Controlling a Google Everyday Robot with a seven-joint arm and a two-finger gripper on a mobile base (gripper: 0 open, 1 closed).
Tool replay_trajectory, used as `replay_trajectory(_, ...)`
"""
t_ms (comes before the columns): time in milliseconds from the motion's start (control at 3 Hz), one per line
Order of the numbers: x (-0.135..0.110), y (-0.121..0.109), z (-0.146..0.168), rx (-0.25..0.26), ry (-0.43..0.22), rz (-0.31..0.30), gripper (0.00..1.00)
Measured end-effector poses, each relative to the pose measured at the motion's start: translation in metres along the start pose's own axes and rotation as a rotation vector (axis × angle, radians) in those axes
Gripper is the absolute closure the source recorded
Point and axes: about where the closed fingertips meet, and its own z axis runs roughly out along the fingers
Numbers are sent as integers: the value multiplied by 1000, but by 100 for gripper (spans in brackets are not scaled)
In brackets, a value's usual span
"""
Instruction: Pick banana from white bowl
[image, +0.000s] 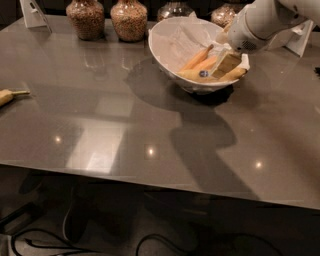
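The white bowl (167, 42) stands at the back right of the grey table, tipped a little toward me and lined with crumpled paper. The long pale banana (192, 75), with a blue sticker near its middle, lies across the bowl's front. Two shorter orange bananas (196, 59) lie behind it. My gripper (225, 65) reaches down from the white arm at the top right into the bowl's right side. It sits right at the long banana, just right of the sticker. The arm hides the bowl's right rim.
A lone banana (7, 95) lies at the table's left edge. Several glass jars (129, 20) stand along the back, close behind the bowl. White card stands sit at the back left (32, 12) and back right (301, 39). Cables lie on the floor below.
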Motion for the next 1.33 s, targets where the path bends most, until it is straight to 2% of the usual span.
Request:
replay_trajectory(667, 12, 7, 0, -30, 28, 19, 46)
replay_trajectory(1333, 22, 21, 14, -79, 40, 62, 43)
